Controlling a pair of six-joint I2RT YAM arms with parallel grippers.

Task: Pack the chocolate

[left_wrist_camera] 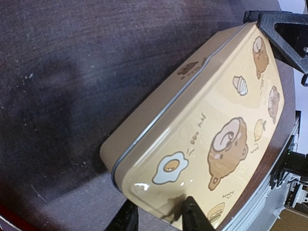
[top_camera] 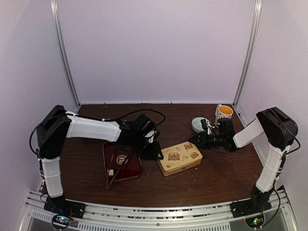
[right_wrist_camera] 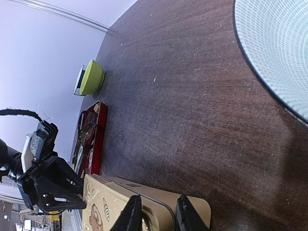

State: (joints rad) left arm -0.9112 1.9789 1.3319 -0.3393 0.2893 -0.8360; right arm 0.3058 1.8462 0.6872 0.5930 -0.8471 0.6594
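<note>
Chocolate shows in none of the three views, so we cannot say where it lies, which way it points or how its long axis runs; it may be in some container, but that is only our guess. What we can place is the bear-print tin, the likely pack, and we judge that the coming move turns on it.

From the top camera, the tin lies mid-table with its lid on; its long axis runs from near-left to far-right, between the two arms. The left gripper is at its left short end and the right gripper at its far-right end, so neither arm is clearly nearer. A red tray holding tongs lies just left of the tin; a teal bowl and a mug stand behind the right gripper, too small for us to read their contents.

From the left wrist, the fingers stand narrowly apart at the tin's near end, not yet closed on it, one over the lid's edge, the other just outside the corner; the tin stretches diagonally away from them, to the upper right.

From the right wrist, the jaws stand narrowly apart astride the tin's corner rim; whether they press it we cannot tell. A green bowl stands well apart by the wall, side-on, its inside hidden.
</note>
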